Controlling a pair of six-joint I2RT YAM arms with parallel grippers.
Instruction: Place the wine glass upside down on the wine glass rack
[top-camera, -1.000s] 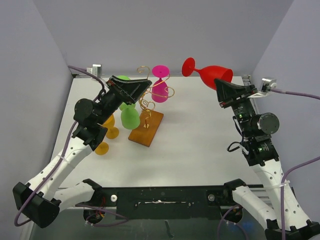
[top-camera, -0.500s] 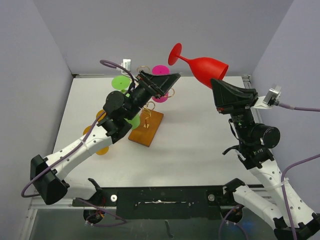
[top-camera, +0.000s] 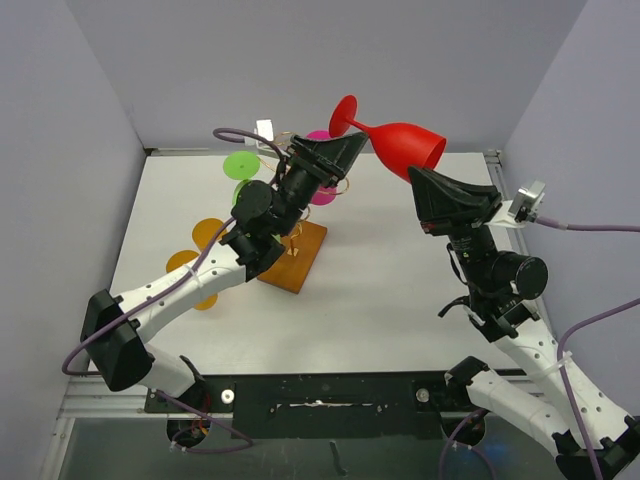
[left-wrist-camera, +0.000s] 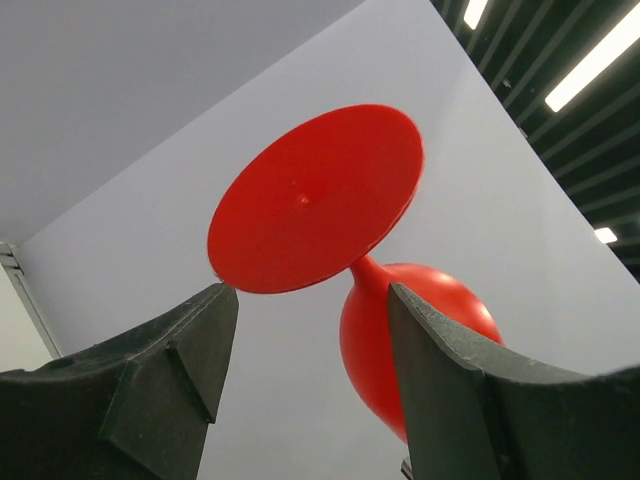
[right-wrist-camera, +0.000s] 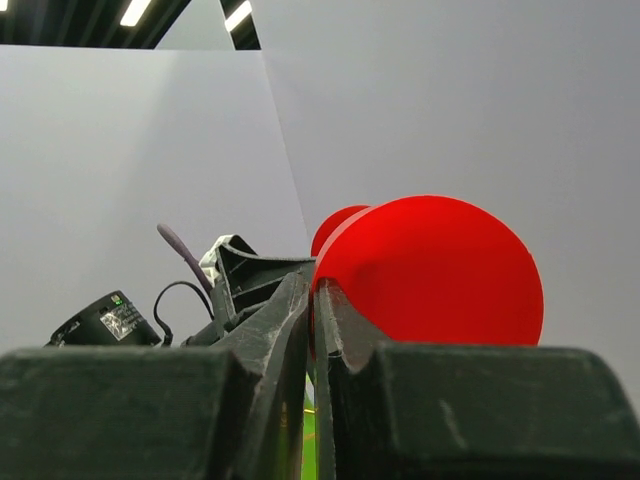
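The red wine glass (top-camera: 405, 145) hangs in the air, lying nearly level with its foot (top-camera: 345, 115) pointing left. My right gripper (top-camera: 418, 180) is shut on the rim of its bowl (right-wrist-camera: 430, 270). My left gripper (top-camera: 355, 145) is open and raised, with its tips just below the stem. In the left wrist view the red foot (left-wrist-camera: 315, 200) sits above the gap between the spread fingers (left-wrist-camera: 190, 345). The wine glass rack (top-camera: 295, 258) stands on its wooden base at centre left. Its gold wires are mostly hidden behind my left arm.
A pink glass (top-camera: 322, 192) and a green glass (top-camera: 241, 165) hang at the rack, partly hidden by my left arm. Two orange glasses (top-camera: 207, 235) stand left of the rack. Grey walls enclose the white table (top-camera: 400, 290).
My left arm has swung up and to the right, bringing its open gripper under the red glass's stem. My right gripper has carried the glass left and tilted it flatter.
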